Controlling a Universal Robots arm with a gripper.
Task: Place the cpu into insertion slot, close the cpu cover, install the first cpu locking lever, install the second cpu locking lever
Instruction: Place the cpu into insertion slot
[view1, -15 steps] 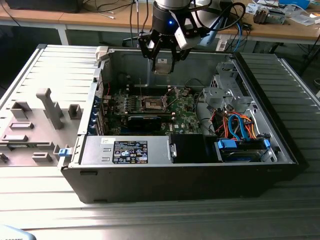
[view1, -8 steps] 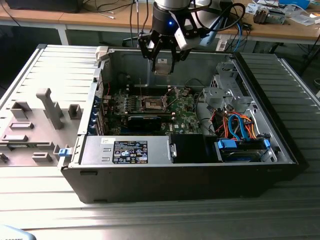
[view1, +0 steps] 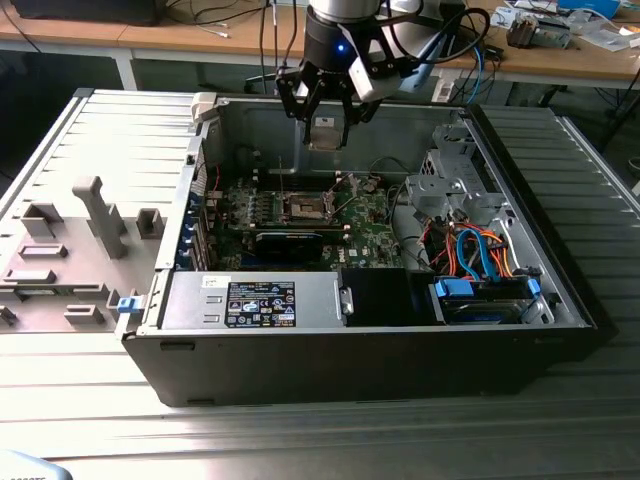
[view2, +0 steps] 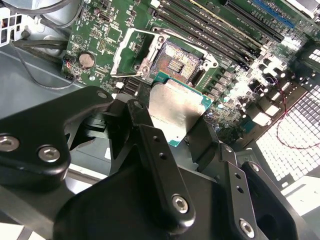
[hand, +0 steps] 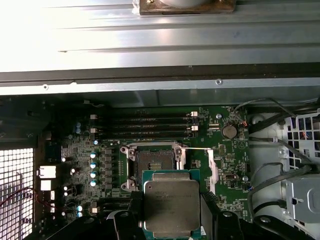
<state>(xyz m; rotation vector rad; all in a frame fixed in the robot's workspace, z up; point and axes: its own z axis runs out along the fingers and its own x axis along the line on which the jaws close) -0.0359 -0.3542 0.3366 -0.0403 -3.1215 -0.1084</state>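
The black gripper (view2: 170, 121) clamps the flat, square, matte-silver cpu (view2: 181, 106) by its edges above the dark-centred insertion slot (view2: 177, 62).

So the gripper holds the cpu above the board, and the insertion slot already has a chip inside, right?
No. The gripper holds the cpu above the board, but the insertion slot is empty; the second wrist view shows its bare centre.

Note the cpu (view2: 177, 107) in your end effector (view2: 172, 121): dull brushed metal face, green edge. End effector: smooth matt black.
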